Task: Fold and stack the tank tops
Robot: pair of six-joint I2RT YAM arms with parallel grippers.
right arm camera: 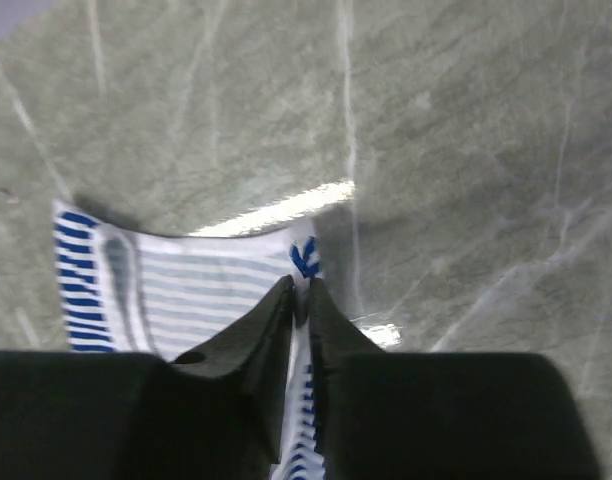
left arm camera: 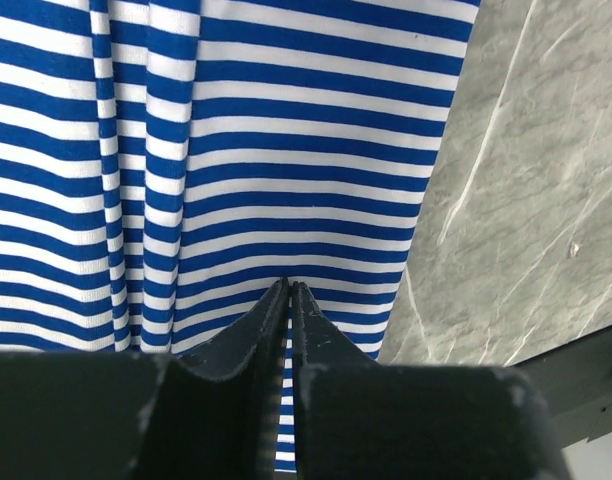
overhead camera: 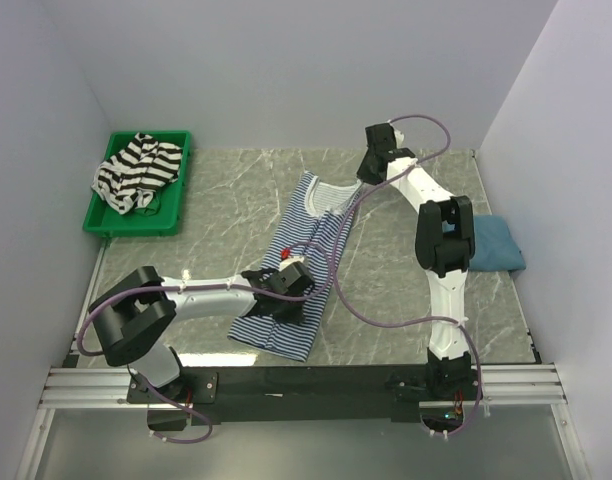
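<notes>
The blue-and-white thin-striped tank top [overhead camera: 308, 238] lies lengthwise on the marble table, its neck end at the far side. My left gripper [overhead camera: 294, 283] is shut on a pinch of its cloth near the lower right edge; the left wrist view shows the gripper [left arm camera: 289, 285] with striped cloth [left arm camera: 286, 150] between the fingers. My right gripper [overhead camera: 367, 172] is shut on a shoulder strap at the far end; it also shows in the right wrist view [right arm camera: 299, 282], with the strap [right arm camera: 206, 280] lifted off the table. The teal-blue tank top [overhead camera: 498, 245] lies folded at the right. The black-and-white tank top [overhead camera: 136, 170] lies crumpled in a bin.
A green bin [overhead camera: 182, 190] stands at the far left by the wall. White walls close off the left, back and right sides. Purple cables loop from both arms over the table near the striped top. A metal rail runs along the near edge.
</notes>
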